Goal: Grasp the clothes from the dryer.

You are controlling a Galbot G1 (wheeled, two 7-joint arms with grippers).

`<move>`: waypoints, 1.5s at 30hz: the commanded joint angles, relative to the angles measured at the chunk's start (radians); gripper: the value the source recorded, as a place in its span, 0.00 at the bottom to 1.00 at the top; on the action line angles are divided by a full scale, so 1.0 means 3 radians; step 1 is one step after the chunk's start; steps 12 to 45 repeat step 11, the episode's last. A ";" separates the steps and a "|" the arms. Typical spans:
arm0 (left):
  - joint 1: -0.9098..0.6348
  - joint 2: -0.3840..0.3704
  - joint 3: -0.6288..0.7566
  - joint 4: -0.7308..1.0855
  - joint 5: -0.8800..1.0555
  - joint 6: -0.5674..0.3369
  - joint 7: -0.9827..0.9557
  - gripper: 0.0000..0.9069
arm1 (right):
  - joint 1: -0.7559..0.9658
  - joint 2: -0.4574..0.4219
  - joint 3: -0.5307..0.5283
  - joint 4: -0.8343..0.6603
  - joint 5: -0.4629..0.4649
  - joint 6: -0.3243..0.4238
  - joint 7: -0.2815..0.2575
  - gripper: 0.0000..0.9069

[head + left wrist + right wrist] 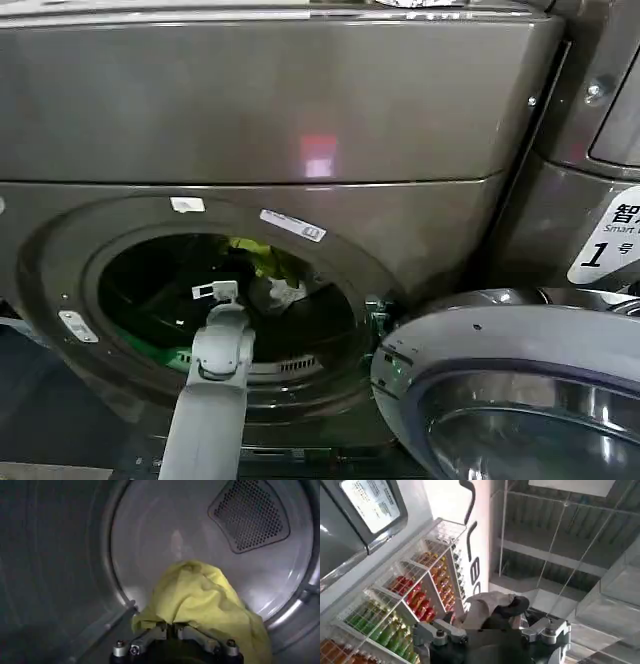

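Filling the head view, the dryer (300,130) stands with its door (520,390) swung open at right and the left arm (215,390) reaching through the porthole into the drum (65,570). Inside, the clothes (200,600) sit in the left gripper (172,630), jaws pinching yellow-green fabric. The right gripper (492,622) is away from the machine, jaws open.

Glossy bronze-grey dryer (300,110), smooth brushed-steel drum (75,555), soft matt yellow cloth, the clothes (200,600).
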 commanded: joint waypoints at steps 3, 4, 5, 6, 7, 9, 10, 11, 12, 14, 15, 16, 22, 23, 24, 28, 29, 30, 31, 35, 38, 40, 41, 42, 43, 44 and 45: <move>0.0061 -0.0050 0.0010 -0.0055 -0.0012 -0.0002 -0.0008 0.00 | -0.0007 0.0001 0.0050 0.0047 -0.0037 -0.0100 0.0034 1.00; 0.0060 -0.0047 0.0009 -0.0055 -0.0011 -0.0003 -0.0007 0.00 | -0.0009 -0.0001 0.0053 0.0047 -0.0045 -0.0100 0.0038 1.00; 0.0060 -0.0045 0.0009 -0.0051 -0.0007 -0.0003 -0.0007 0.00 | -0.0012 -0.0002 0.0055 0.0050 -0.0044 -0.0102 0.0041 1.00; 0.0061 -0.0044 0.0010 -0.0044 0.0015 -0.0016 -0.0010 0.00 | -0.0013 0.0000 0.0056 0.0055 -0.0043 -0.0104 0.0040 1.00; 0.0066 -0.0044 0.0008 -0.0044 0.0032 -0.0024 -0.0011 0.00 | -0.0015 0.0005 0.0055 0.0069 -0.0039 -0.0103 0.0041 1.00; 0.0078 -0.0044 0.0004 -0.0052 0.0030 -0.0023 -0.0011 0.00 | -0.0022 0.0011 0.0056 0.0087 -0.0040 -0.0120 0.0043 1.00; 0.0087 -0.0040 0.0004 -0.0059 0.0030 -0.0025 -0.0010 0.00 | -0.0022 0.0012 0.0057 0.0094 -0.0037 -0.0130 0.0053 1.00; 0.0089 -0.0038 0.0004 -0.0062 0.0030 -0.0025 -0.0009 0.00 | -0.0020 0.0012 0.0061 0.0100 -0.0033 -0.0139 0.0058 1.00; 0.0089 -0.0038 0.0004 -0.0062 0.0030 -0.0025 -0.0009 0.00 | -0.0020 0.0012 0.0061 0.0100 -0.0033 -0.0139 0.0058 1.00; 0.0089 -0.0038 0.0004 -0.0062 0.0030 -0.0025 -0.0009 0.00 | -0.0020 0.0012 0.0061 0.0100 -0.0033 -0.0139 0.0058 1.00; 0.0089 -0.0038 0.0004 -0.0062 0.0030 -0.0025 -0.0009 0.00 | -0.0020 0.0012 0.0061 0.0100 -0.0033 -0.0139 0.0058 1.00; 0.0089 -0.0038 0.0004 -0.0062 0.0030 -0.0025 -0.0009 0.00 | -0.0020 0.0012 0.0061 0.0100 -0.0033 -0.0139 0.0058 1.00; 0.0089 -0.0038 0.0004 -0.0062 0.0030 -0.0025 -0.0009 0.00 | -0.0020 0.0012 0.0061 0.0100 -0.0033 -0.0139 0.0058 1.00; 0.0089 -0.0038 0.0004 -0.0062 0.0030 -0.0025 -0.0009 0.00 | -0.0020 0.0012 0.0061 0.0100 -0.0033 -0.0139 0.0058 1.00; 0.0089 -0.0038 0.0004 -0.0062 0.0030 -0.0025 -0.0009 0.00 | -0.0020 0.0012 0.0061 0.0100 -0.0033 -0.0139 0.0058 1.00; 0.0089 -0.0038 0.0004 -0.0062 0.0030 -0.0025 -0.0009 0.00 | -0.0020 0.0012 0.0061 0.0100 -0.0033 -0.0139 0.0058 1.00; 0.0089 -0.0038 0.0004 -0.0062 0.0030 -0.0025 -0.0009 0.00 | -0.0020 0.0012 0.0061 0.0100 -0.0033 -0.0139 0.0058 1.00; 0.0089 -0.0038 0.0004 -0.0062 0.0030 -0.0025 -0.0009 0.00 | -0.0020 0.0012 0.0061 0.0100 -0.0033 -0.0139 0.0058 1.00; 0.0089 -0.0038 0.0004 -0.0062 0.0030 -0.0025 -0.0009 0.00 | -0.0020 0.0012 0.0061 0.0100 -0.0033 -0.0139 0.0058 1.00; 0.0089 -0.0038 0.0004 -0.0062 0.0030 -0.0025 -0.0009 0.00 | -0.0020 0.0012 0.0061 0.0100 -0.0033 -0.0139 0.0058 1.00; 0.0089 -0.0038 0.0004 -0.0062 0.0030 -0.0025 -0.0009 0.00 | -0.0020 0.0012 0.0061 0.0100 -0.0033 -0.0139 0.0058 1.00; 0.0089 -0.0038 0.0004 -0.0062 0.0030 -0.0025 -0.0009 0.00 | -0.0020 0.0012 0.0061 0.0100 -0.0033 -0.0139 0.0058 1.00; 0.0089 -0.0038 0.0004 -0.0062 0.0030 -0.0025 -0.0009 0.00 | -0.0020 0.0012 0.0061 0.0100 -0.0033 -0.0139 0.0058 1.00; 0.0089 -0.0038 0.0004 -0.0062 0.0030 -0.0025 -0.0009 0.00 | -0.0020 0.0012 0.0061 0.0100 -0.0033 -0.0139 0.0058 1.00; 0.0089 -0.0038 0.0004 -0.0062 0.0030 -0.0025 -0.0009 0.00 | -0.0020 0.0012 0.0061 0.0100 -0.0033 -0.0139 0.0058 1.00; 0.0089 -0.0038 0.0004 -0.0062 0.0030 -0.0025 -0.0009 0.00 | -0.0020 0.0012 0.0061 0.0100 -0.0033 -0.0139 0.0058 1.00; 0.0089 -0.0038 0.0004 -0.0062 0.0030 -0.0025 -0.0009 0.00 | -0.0020 0.0012 0.0061 0.0100 -0.0033 -0.0139 0.0058 1.00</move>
